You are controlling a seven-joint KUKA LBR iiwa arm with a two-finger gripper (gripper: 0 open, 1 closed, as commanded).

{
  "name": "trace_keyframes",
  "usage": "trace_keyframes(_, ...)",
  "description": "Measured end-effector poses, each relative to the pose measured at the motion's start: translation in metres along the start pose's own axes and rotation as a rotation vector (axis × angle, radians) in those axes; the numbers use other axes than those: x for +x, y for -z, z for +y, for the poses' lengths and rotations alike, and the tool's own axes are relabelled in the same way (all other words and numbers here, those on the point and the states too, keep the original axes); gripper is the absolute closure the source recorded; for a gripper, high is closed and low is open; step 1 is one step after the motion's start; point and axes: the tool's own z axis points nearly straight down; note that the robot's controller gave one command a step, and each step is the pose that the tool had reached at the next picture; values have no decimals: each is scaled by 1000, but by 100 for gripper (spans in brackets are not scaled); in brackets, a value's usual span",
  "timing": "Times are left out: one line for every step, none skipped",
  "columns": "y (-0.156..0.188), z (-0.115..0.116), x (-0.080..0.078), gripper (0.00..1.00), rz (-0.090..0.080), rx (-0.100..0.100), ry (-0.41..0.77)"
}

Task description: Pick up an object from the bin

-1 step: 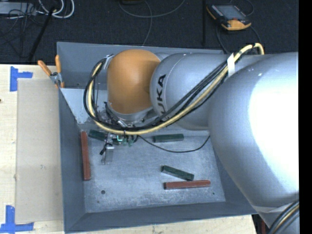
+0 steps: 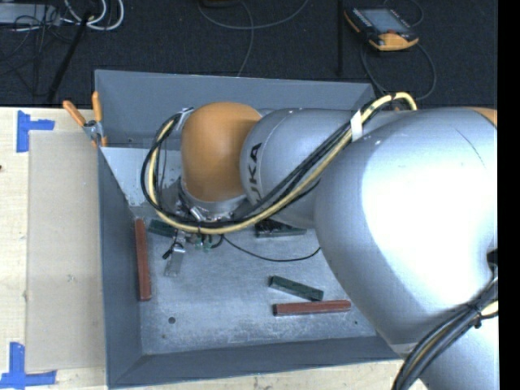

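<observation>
Reddish-brown flat stick [image 2: 143,260] along bin [image 2: 122,323] L wall, next to end effector [image 2: 173,255]; grip state can't tell.

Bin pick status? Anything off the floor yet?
Done: the arm is inside the bin, with the gripper low near the floor at the left. In hand: it sits just right of the long red-brown stick by the left wall; no grasp is visible. Left: grasp and lift. The dark green stick and the second red-brown stick lie untouched on the floor.
</observation>
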Motion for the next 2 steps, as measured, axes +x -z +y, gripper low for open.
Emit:
trace_keyframes(1,0,0,100,0,-1,-3)
trace_keyframes(153,-24,4,100,-9,-4,35)
